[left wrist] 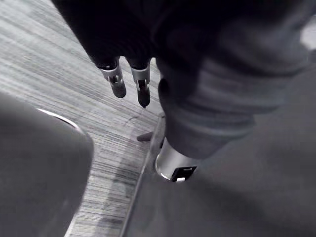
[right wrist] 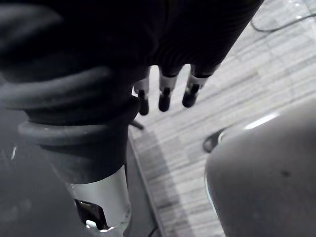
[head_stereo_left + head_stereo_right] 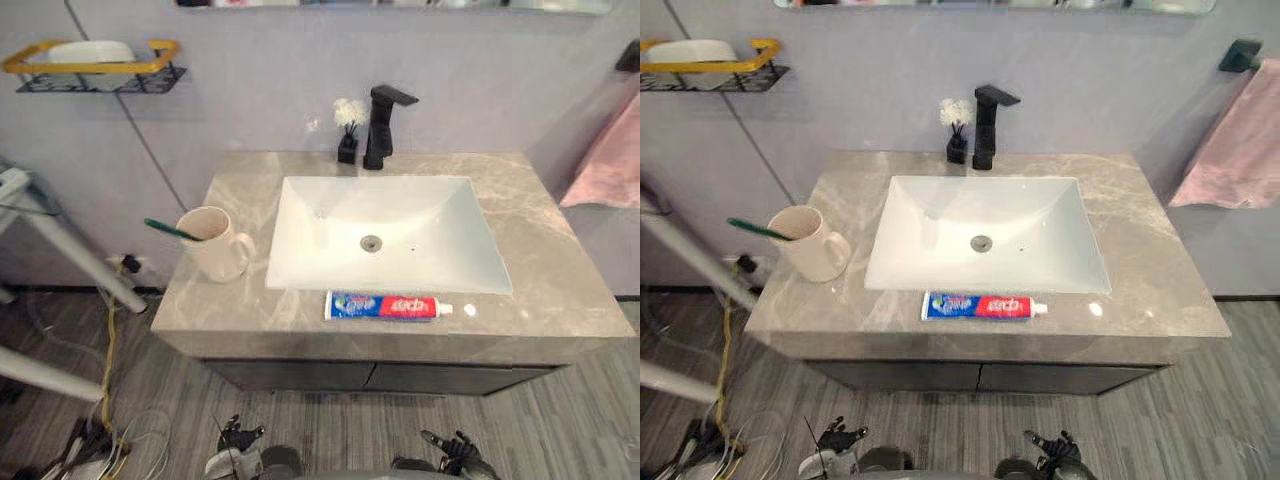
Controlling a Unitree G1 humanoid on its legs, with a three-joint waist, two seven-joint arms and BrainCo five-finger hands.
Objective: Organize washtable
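High on the wall at my far left hangs a wire shelf (image 3: 95, 72) with a yellow rim, and a white dish (image 3: 90, 50) lies in it. Below it, on the left end of the marbled counter (image 3: 540, 250), stands a cream mug (image 3: 215, 245), upright, its handle turned toward the basin. A green toothbrush (image 3: 170, 230) leans out of the mug to the left.

My left hand (image 3: 236, 438) hangs low over the wooden floor (image 3: 330, 420), in front of the counter and well apart from it. Its fingers (image 1: 117, 84) point down, straight and relaxed, with nothing in them.

The white basin (image 3: 310, 230) is set in the middle of the counter. Behind it stands a black faucet (image 3: 380, 125), and just beside that, on its left, a small black holder (image 3: 348, 140) with white tufts on top.

The toothpaste tube (image 3: 385, 306) lies flat on the front strip of the counter, just before the basin's edge, cap to the right.

A pink towel (image 3: 605, 160) hangs on the right wall. My right hand (image 3: 455, 447) hangs low over the floor too, its fingers (image 2: 165, 96) loose and holding nothing.
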